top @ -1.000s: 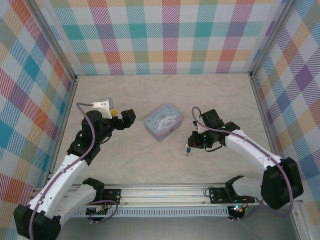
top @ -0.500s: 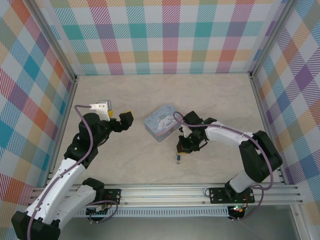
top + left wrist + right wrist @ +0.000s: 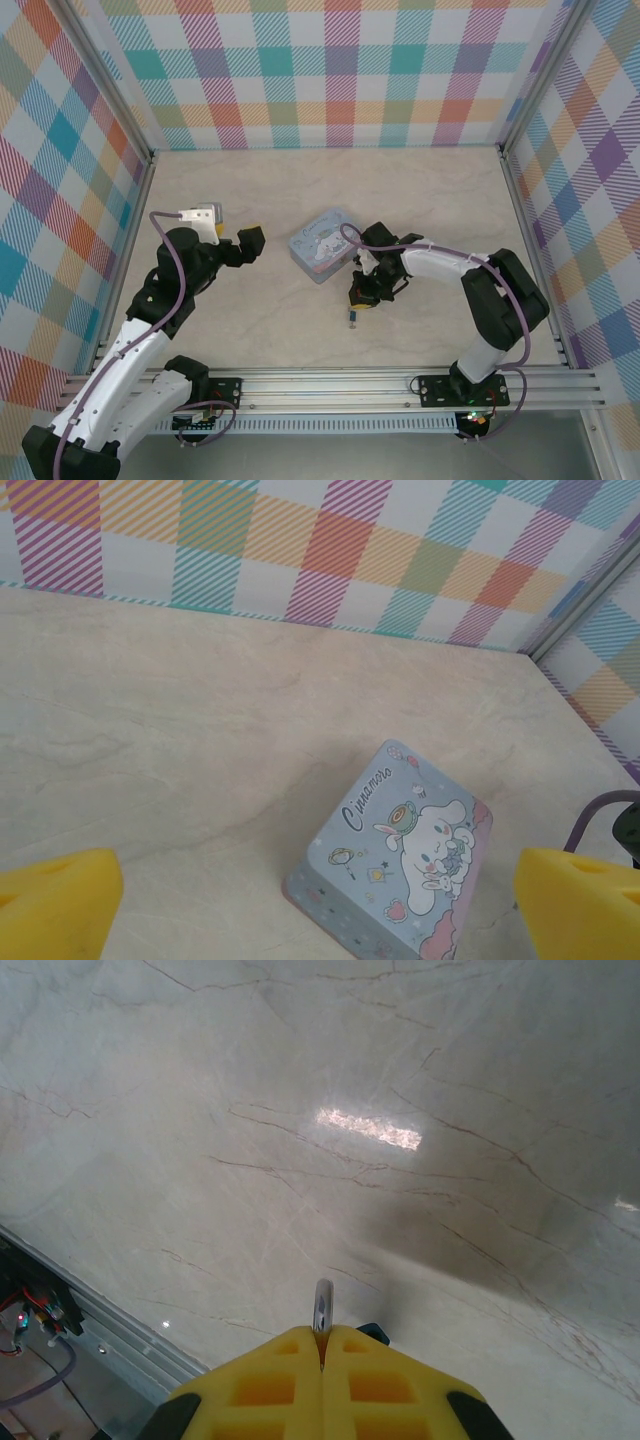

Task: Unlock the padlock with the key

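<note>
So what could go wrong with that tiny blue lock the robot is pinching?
1. The right gripper is shut on only the thin silvery loop of the tiny teal-blue padlock, so it might slip out or swing.
2. The pale blue rounded cartoon tin sits right beside that arm, which could bump it.
3. The left gripper is open and empty, so nothing steadies the padlock's body if it twists.

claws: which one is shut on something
The right claw, its yellow pads pressed together on the padlock's silvery loop. The left claw's pads stand wide apart, gripping nothing.
</note>
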